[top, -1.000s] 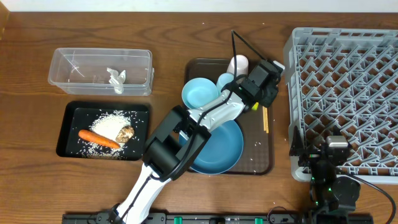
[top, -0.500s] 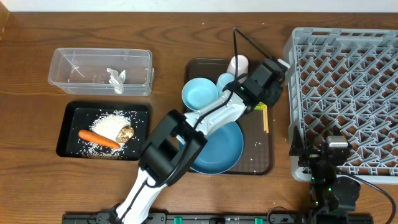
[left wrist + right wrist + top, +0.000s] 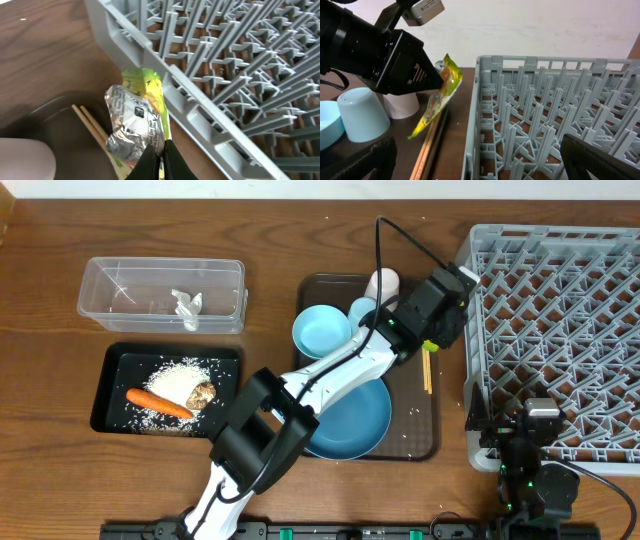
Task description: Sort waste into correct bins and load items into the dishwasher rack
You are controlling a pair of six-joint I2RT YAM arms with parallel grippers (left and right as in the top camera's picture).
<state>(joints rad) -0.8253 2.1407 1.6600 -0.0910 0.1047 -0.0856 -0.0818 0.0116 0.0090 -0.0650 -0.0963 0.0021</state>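
A: First, from above. Where to look for the snack wrapper (image 3: 431, 346)?

B: Just beside the left wall of the grey rack (image 3: 560, 330), over the right edge of the brown serving tray (image 3: 415, 430), close to the chopsticks (image 3: 427, 370). Only a small green bit to see, at the end of the left arm (image 3: 340, 365).

A: And the other waste?

B: Well apart, on the left of the counter. Tissue (image 3: 186, 305) in the clear tub (image 3: 160, 262); carrot (image 3: 158, 402), rice (image 3: 180, 375) and brown lump (image 3: 203, 394) in the black tray (image 3: 112, 395). On the serving tray, the dark-blue plate (image 3: 360, 420), light-blue bowl (image 3: 320, 330), white cup (image 3: 383, 282) and light-blue cup (image 3: 362, 310).

A: Now from the left wrist. How about the left jaws?

B: Pressed fully together, pinching the lower edge of the wrapper (image 3: 137, 120). Crumpled, silver below and green-yellow at the top, held up near the rack wall (image 3: 200, 112). Chopsticks (image 3: 90, 120) lying under it.

A: Then from the right wrist?

B: Right jaws spread wide, holding nothing, with the fingers (image 3: 357, 160) low at both sides of the picture. Ahead, the wrapper (image 3: 440, 97) hanging in the air between the light-blue cup (image 3: 362, 117) and the rack (image 3: 545, 125), touching neither.
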